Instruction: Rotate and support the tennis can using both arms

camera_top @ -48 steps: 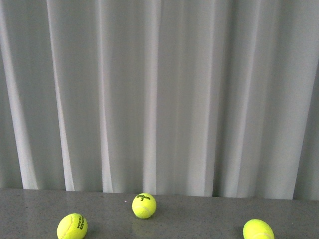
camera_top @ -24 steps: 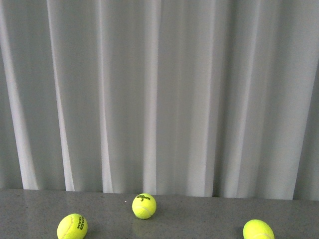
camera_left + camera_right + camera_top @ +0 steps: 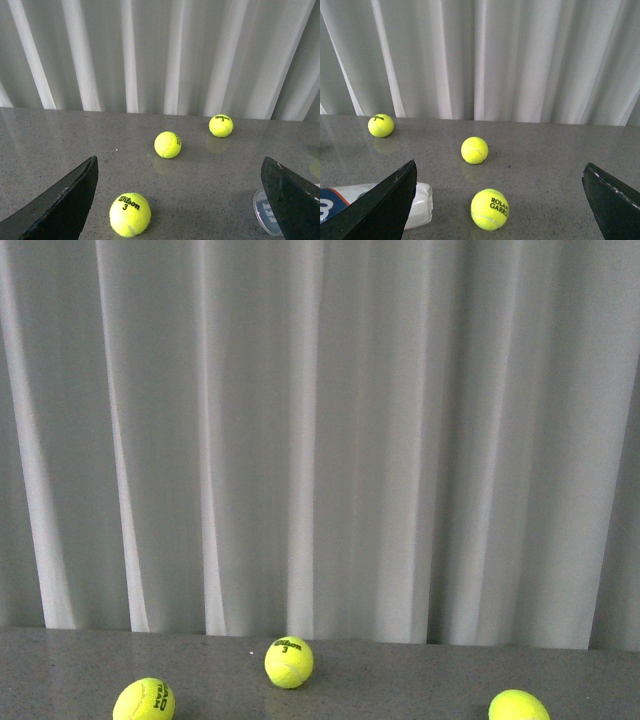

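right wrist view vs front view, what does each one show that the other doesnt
Only the right wrist view: the tennis can lying on the table, the "ROLAND GARROS" ball, and the right claw, open and empty. Only the front view: the "HEAD TEAM" ball at the left, and a taller stretch of curtain. Both: the grey table, the white curtain and two of the yellow tennis balls.

"Wilson 3" ball (image 3: 130, 214) — "ROLAND GARROS" ball (image 3: 490, 209)
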Available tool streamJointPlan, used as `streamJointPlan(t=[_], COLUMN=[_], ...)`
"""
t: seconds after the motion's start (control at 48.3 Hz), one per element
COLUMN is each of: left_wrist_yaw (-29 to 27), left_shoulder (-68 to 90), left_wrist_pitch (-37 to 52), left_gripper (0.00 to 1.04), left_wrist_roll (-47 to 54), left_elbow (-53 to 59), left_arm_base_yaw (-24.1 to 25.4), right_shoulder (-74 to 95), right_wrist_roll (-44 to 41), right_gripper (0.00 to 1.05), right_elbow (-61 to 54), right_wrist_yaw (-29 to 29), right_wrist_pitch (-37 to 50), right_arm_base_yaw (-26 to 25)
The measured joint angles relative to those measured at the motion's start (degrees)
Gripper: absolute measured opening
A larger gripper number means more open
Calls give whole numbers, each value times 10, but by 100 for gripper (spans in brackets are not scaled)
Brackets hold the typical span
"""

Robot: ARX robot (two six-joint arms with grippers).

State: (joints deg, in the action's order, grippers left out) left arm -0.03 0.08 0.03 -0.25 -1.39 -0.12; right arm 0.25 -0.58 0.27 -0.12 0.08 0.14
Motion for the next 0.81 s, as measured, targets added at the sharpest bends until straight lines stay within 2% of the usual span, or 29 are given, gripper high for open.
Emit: streamJointPlan(t=[0.352, 0.435, 0.476, 0.559, 0.704, 0.807], left_wrist_yaw=[0, 35, 53, 119, 235, 300], left_shoulder=[0, 62, 110, 240, 476, 620], left_wrist_pitch=[0, -100, -114, -54, 126, 202], left_gripper=[98, 98, 98, 98, 98, 98], left_wrist_roll=[0, -72, -114, -168, -204, -208], left_elbow=[0, -38, -53, -76, -144, -193], left_arm_base_yaw=[0, 6, 9, 24, 51, 52], right_shoulder=[0, 0, 0, 0, 0, 0], right_wrist_roll=[0, 0, 0, 0, 0, 0], right_gripper=[98, 98, 98, 98, 98, 98], right_elbow=[0, 0, 0, 0, 0, 0], right_wrist_yaw=[0, 0, 0, 0, 0, 0], right_wrist_pitch=[0, 0, 0, 0, 0, 0], right_arm_base_yaw=[0, 0, 0, 0, 0, 0])
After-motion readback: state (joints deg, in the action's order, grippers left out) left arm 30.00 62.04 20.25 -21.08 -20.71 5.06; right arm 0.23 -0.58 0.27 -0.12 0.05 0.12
